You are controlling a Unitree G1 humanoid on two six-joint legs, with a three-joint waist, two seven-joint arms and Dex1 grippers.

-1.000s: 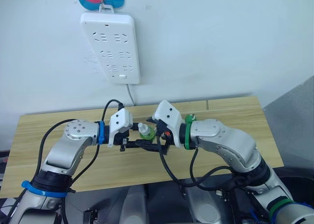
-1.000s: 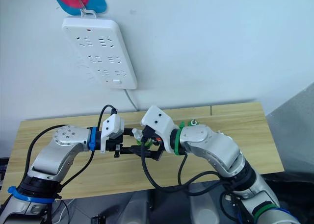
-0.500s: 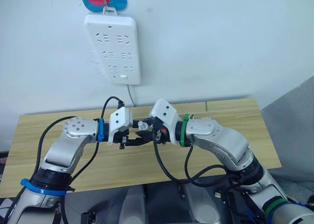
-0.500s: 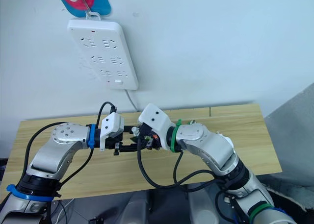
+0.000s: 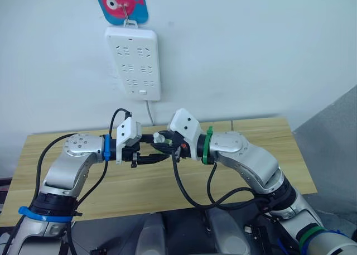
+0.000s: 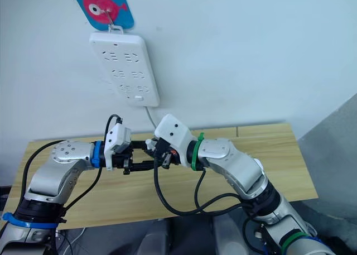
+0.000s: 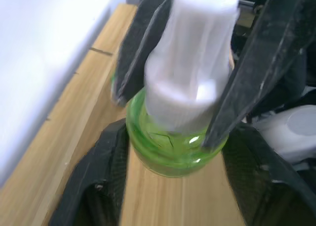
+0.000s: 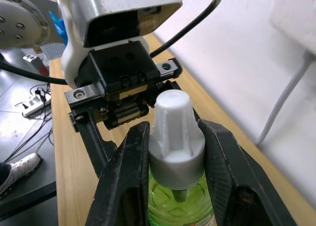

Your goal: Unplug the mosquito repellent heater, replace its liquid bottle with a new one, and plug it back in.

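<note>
A liquid bottle [image 8: 174, 137] with a green body and a white cap hangs above the wooden table [image 5: 139, 188], between both grippers. My right gripper [image 8: 173, 129] is shut on it, its black fingers [image 8: 129, 166] pressed against the cap on both sides. My left gripper [image 5: 152, 152] faces it from the other side and is open. Its fingers [image 7: 94, 186] stand spread wide on either side of the bottle's base and do not touch it. The mosquito repellent heater is out of view.
A white multi-socket power strip [image 5: 134, 62] hangs on the wall from a hook with a blue and pink fish plate [image 5: 124, 1]. Nothing is plugged into it. Its cable [image 5: 149, 112] drops behind the table. A grey panel [image 5: 334, 138] stands at the right.
The right gripper has closed on the bottle's cap. The left gripper, which held the bottle, has opened its fingers. The camera has tilted, so the whole picture has shifted.
</note>
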